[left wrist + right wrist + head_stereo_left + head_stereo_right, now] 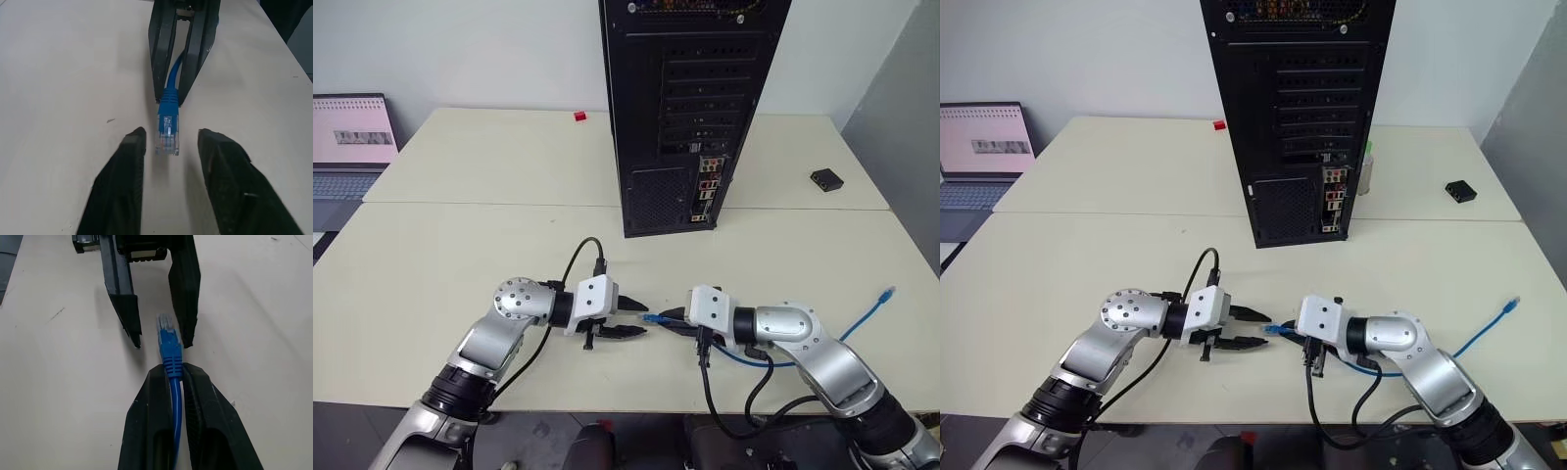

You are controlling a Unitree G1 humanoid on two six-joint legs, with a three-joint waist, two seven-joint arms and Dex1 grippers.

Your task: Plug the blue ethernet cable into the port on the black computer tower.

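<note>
- Two grippers face each other tip to tip over the pale table (460,255): the left gripper (628,322) and the right gripper (672,321).
- One blue ethernet cable (862,321) is in play. The right gripper is clamped on it just behind its plug (167,128), which juts out beyond the fingertips.
- That plug sits between the left gripper's fingers (122,181), which stand apart with a gap on either side and do not touch it.
- The cable's other plug (889,292) lies on the table well out past the right arm; part of the cord is hidden under that arm.
- One black computer tower (685,108) stands beyond both grippers, its top cut off.
- One connector strip (707,192) runs down its back; the port itself is too small to pick out.
- One laptop (350,147), partly cut off, one small black box (826,179) and one red block (579,117) lie farther off.
</note>
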